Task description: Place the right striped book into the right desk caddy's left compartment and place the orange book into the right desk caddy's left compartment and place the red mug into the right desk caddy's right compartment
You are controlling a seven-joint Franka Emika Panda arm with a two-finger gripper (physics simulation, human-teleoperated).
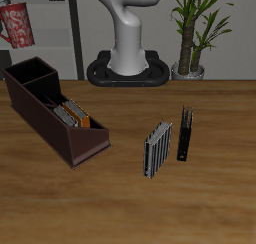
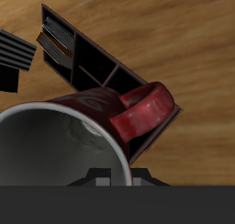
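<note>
The red mug (image 1: 17, 26) hangs high in the air above the taller end of the right desk caddy (image 1: 40, 106). My gripper (image 2: 117, 179) is shut on the mug's rim. In the wrist view the red mug (image 2: 83, 140) fills the lower left of the frame, white inside, handle toward the right desk caddy (image 2: 103, 64) below. The caddy's squarish right compartment (image 1: 30, 76) holds nothing. The orange book (image 1: 67, 114) and a striped book (image 1: 79, 119) stand in the longer slanted-end left compartment.
Another striped book (image 1: 155, 148) stands upright on the table near the middle, with a slim black book (image 1: 186, 135) beside it. A potted plant (image 1: 190, 38) stands at the back near the robot base (image 1: 128, 68).
</note>
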